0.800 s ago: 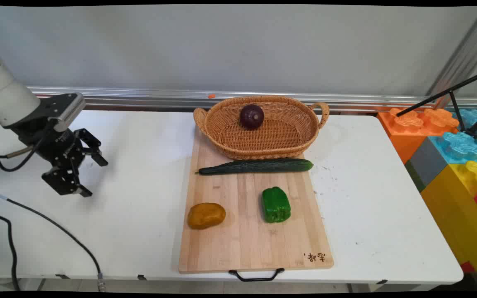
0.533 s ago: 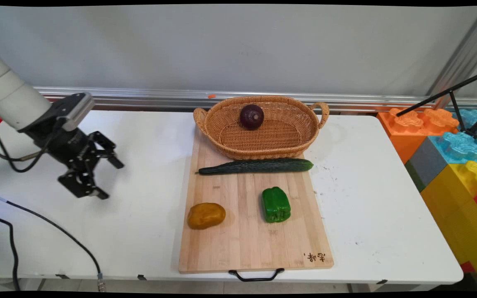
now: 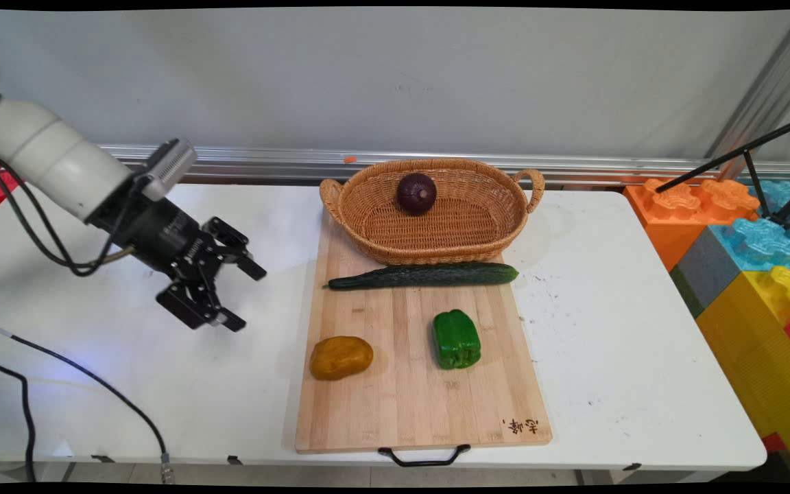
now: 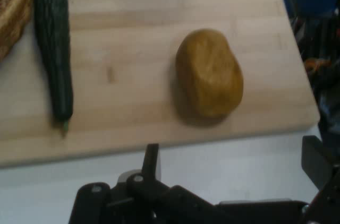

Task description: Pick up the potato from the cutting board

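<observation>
Gripper: black gripper is hanging above the white table, just left of the cutting board, with its two fingers standing apart and nothing between them; it is nearest to the potato.
Table: white table is carrying the cutting board across its middle, with black cables trailing over its part left of the board.
Cutting board: wooden cutting board is lying flat, its black handle sitting at the board's near edge.
Basket: oval wicker basket is sitting on the far end of the cutting board.
Cucumber: long dark cucumber is lying crosswise on the cutting board, just in front of the basket, its thin end reaching toward the board's left edge.
Pepper: green pepper is resting on the cutting board's middle, right of the potato and apart from it.
Potato: yellow-brown potato is sitting near the cutting board's left edge, on its near half.
Onion: dark red onion is lying inside the basket, against the wall farthest from the board's handle.
</observation>
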You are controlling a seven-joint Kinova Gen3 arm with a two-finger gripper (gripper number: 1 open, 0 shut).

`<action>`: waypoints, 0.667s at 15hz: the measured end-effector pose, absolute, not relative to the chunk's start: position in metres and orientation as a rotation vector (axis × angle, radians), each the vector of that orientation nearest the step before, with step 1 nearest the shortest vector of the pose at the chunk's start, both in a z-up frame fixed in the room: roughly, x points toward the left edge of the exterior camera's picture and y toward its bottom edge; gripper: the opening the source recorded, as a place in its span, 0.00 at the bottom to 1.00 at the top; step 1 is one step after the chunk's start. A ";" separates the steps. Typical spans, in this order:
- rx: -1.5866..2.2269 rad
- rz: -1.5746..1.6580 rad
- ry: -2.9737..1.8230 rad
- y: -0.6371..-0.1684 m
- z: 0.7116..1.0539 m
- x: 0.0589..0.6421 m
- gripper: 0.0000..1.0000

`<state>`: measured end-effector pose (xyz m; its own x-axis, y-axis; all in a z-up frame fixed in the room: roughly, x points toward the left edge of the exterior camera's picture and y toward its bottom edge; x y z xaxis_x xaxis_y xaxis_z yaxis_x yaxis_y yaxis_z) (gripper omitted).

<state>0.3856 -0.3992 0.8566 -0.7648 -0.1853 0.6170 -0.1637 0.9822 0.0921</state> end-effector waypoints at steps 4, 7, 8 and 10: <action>0.261 -0.083 -2.383 -0.399 0.831 0.376 1.00; 0.262 -0.100 -2.351 -0.399 0.813 0.368 1.00; 0.259 -0.104 -2.340 -0.399 0.804 0.365 1.00; 0.251 -0.108 -2.320 -0.399 0.784 0.355 1.00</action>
<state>0.3555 -0.3989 0.7843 -0.6732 -0.2137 0.7079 -0.1473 0.9769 0.1549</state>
